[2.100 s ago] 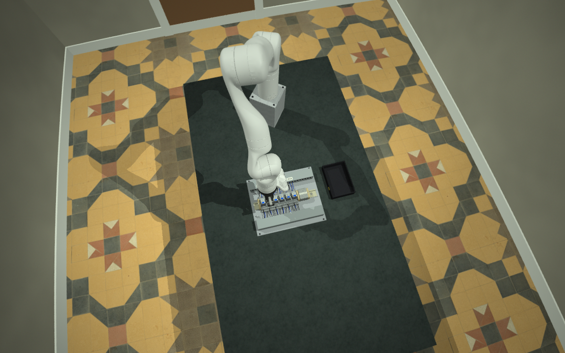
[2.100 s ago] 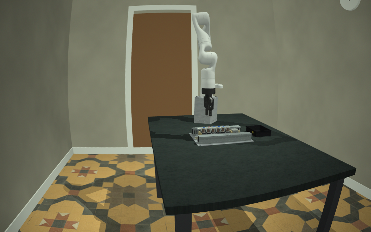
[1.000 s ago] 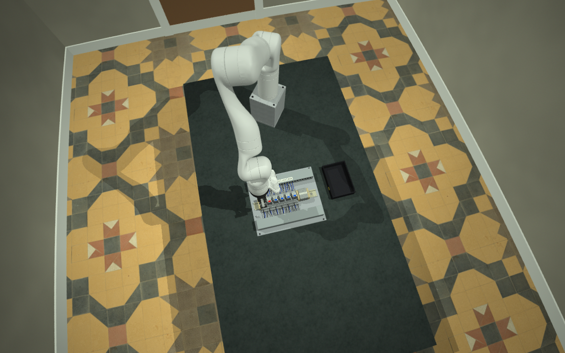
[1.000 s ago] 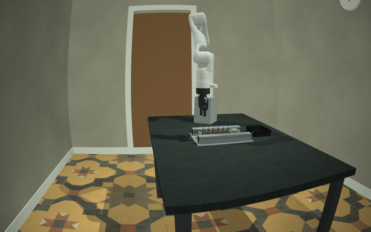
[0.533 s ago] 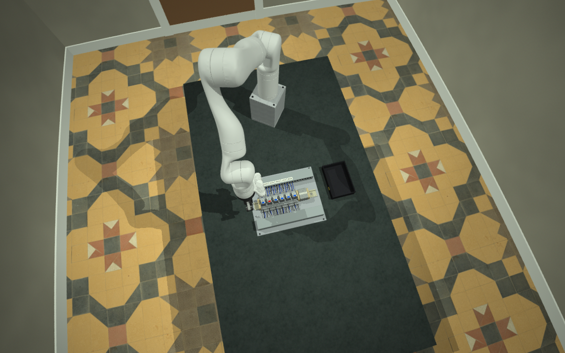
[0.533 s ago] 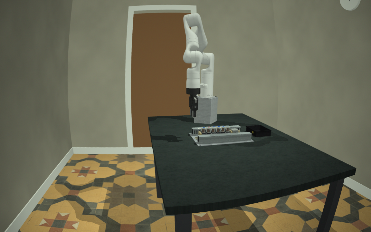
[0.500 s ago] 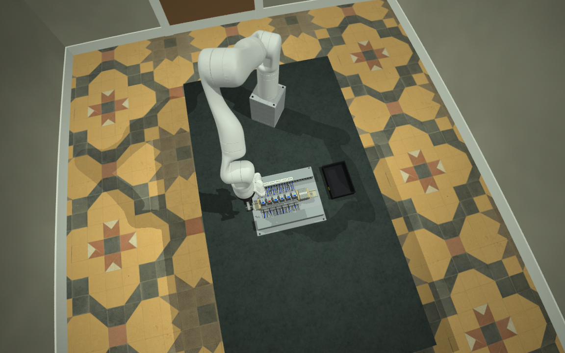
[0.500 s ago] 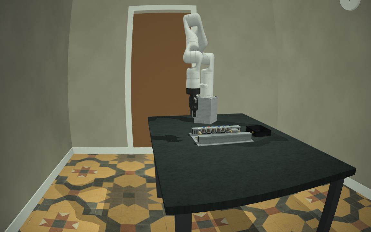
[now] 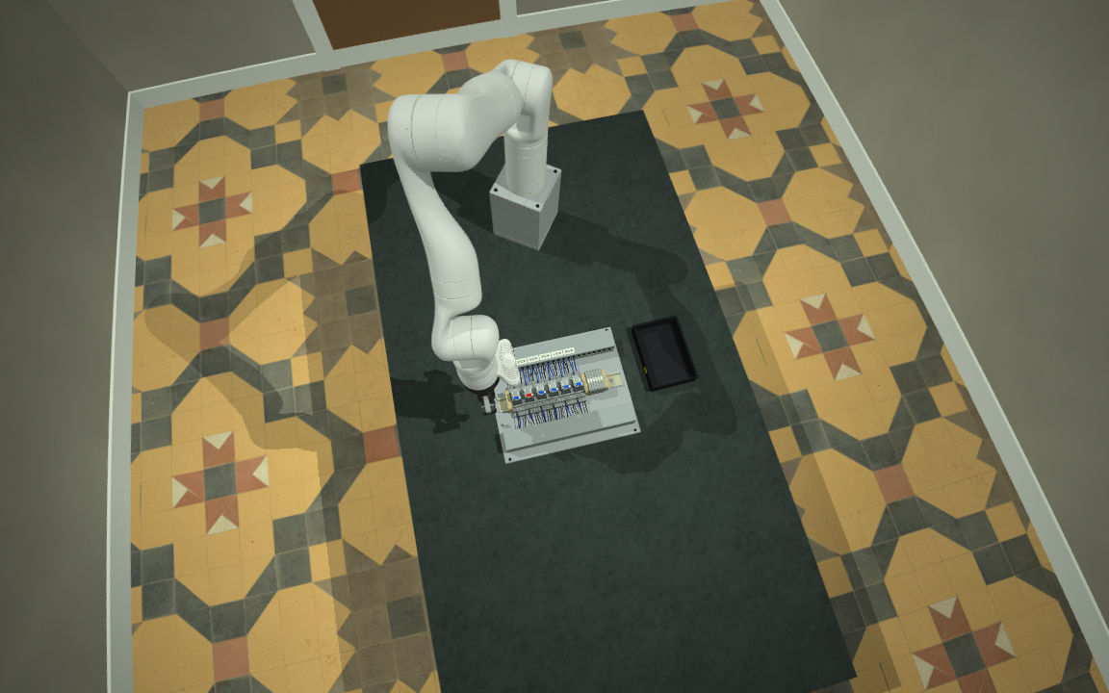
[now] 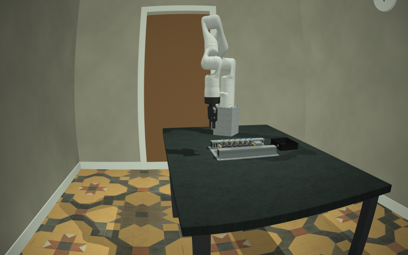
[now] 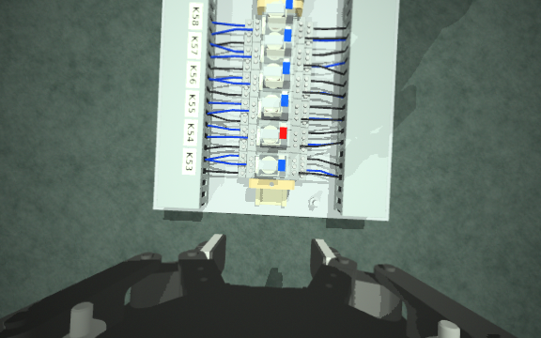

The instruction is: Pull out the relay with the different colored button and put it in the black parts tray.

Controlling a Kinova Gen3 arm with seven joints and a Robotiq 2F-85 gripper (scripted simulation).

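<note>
Dark green-black table top (image 10: 262, 190) on black legs, patterned tile floor, brown door behind. Light grey rectangular wiring panel (image 9: 602, 430) lies near the table's middle, a row of six small clear relay boxes socketed along its rail; black rectangular parts tray (image 9: 683, 372) sits just beside the panel's far end, away from the arm's wrist.

Odd one out: clear relay with the red button (image 11: 283, 132), labelled K54, second in the row from the gripper's side, seated in its socket. Other visible buttons are blue.

White Kinova arm's black two-finger gripper (image 11: 269, 249) hangs above the table just off the panel's short edge, not over any relay. Fingers are spread part-way, nothing between them.

Key relation: in the wrist view the red-button relay lies straight ahead of the gripper along the row's long axis, one blue-button relay (K53) (image 11: 282, 164) and a beige end clamp (image 11: 270, 192) in between. Fingers appear to straddle the row's line, so the coming move looks like a forward shift along the row, then a drop. Risk: landing on K53 instead.
</note>
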